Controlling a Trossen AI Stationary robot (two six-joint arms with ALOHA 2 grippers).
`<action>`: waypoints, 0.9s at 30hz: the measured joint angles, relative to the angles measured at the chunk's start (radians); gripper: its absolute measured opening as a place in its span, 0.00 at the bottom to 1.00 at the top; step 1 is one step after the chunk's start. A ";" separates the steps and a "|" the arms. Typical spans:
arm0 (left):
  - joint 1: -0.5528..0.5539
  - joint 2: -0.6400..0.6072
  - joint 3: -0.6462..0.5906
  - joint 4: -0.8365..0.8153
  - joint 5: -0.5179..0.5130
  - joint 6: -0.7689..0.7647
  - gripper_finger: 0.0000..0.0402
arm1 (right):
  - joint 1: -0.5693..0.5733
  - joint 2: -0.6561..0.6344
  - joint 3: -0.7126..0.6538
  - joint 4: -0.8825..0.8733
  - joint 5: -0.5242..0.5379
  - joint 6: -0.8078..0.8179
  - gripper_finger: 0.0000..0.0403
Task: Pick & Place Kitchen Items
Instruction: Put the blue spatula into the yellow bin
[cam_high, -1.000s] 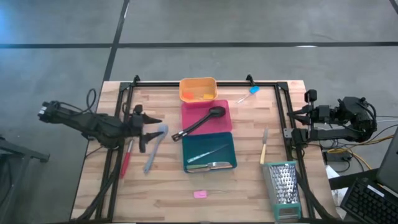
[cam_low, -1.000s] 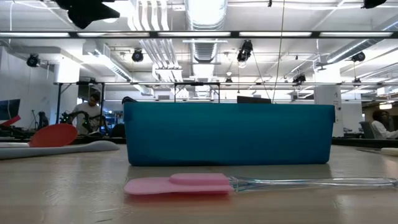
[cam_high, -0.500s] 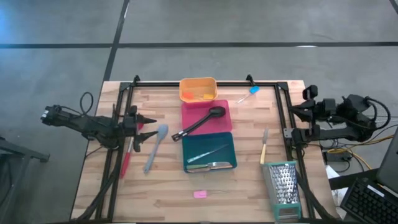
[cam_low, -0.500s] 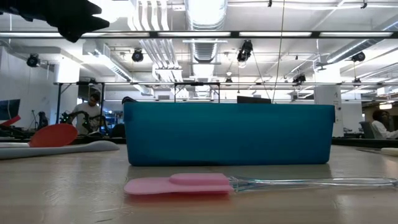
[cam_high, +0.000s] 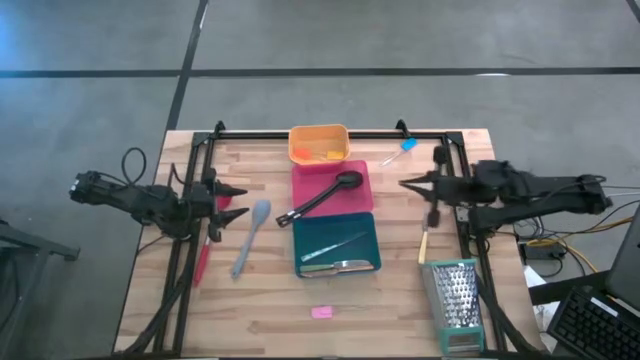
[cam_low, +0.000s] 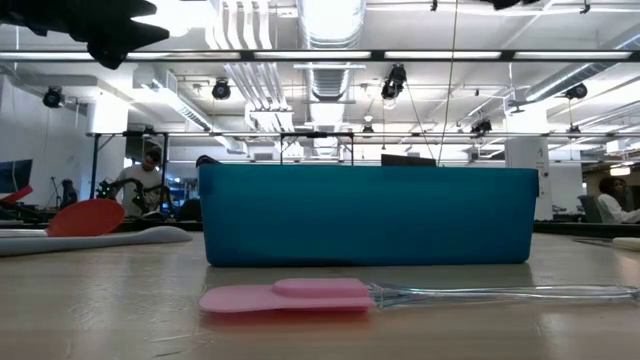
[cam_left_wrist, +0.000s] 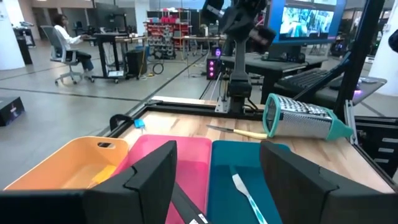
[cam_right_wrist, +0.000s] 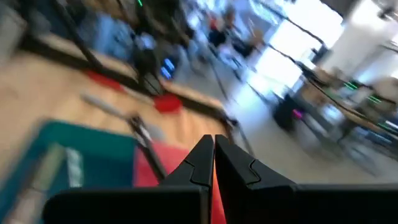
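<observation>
1. We've got the left claw (cam_high: 228, 192) at the table's left edge, fingers (cam_left_wrist: 155, 177) part open, nothing between them.
2. Right under its tips lies the red spatula (cam_high: 206, 243), handle running back toward the table's near edge. Just past the tips sits the grey spoon (cam_high: 250, 236), bowl end closest to the claw.
3. Further out ahead of that claw: three trays in a row, orange (cam_high: 318, 143), pink (cam_high: 332, 187), teal (cam_high: 336, 243). From the left wrist cam they line up right in front of the fingers.
4. Black spoon (cam_high: 320, 196) lies slanted across the pink tray, bowl toward the orange one. Metal tongs (cam_high: 338, 266) are in the teal tray w/ a thin clear utensil beside them. A few small orange bits sit in the orange tray.
5. Right claw (cam_high: 404, 183) is over the table's right part, pinched fully closed, holding nothing afaict. Its wrist cam shows the two tips (cam_right_wrist: 213, 149) pressed together.
6. Just behind & below that claw lies the knife (cam_high: 424, 243) w/ the yellow handle. The blue piece (cam_high: 408, 145) is near it, toward the far edge.
7. Grater (cam_high: 456, 300) lies at the near right corner, well off from both claws.
8. Pink spatula (cam_high: 321, 312) sits alone near the front edge, past the teal tray; low cam has it right up front (cam_low: 290, 295).
</observation>
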 joint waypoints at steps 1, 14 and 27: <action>0.000 0.000 0.000 0.001 0.000 0.000 0.58 | 0.000 0.026 0.009 -0.014 0.046 -0.024 0.02; 0.000 0.000 0.000 -0.001 0.000 -0.004 0.58 | 0.002 0.261 0.141 -0.825 0.174 0.253 0.02; 0.000 0.000 0.000 0.000 0.000 -0.008 0.58 | -0.013 0.348 0.203 -0.993 0.269 0.477 0.02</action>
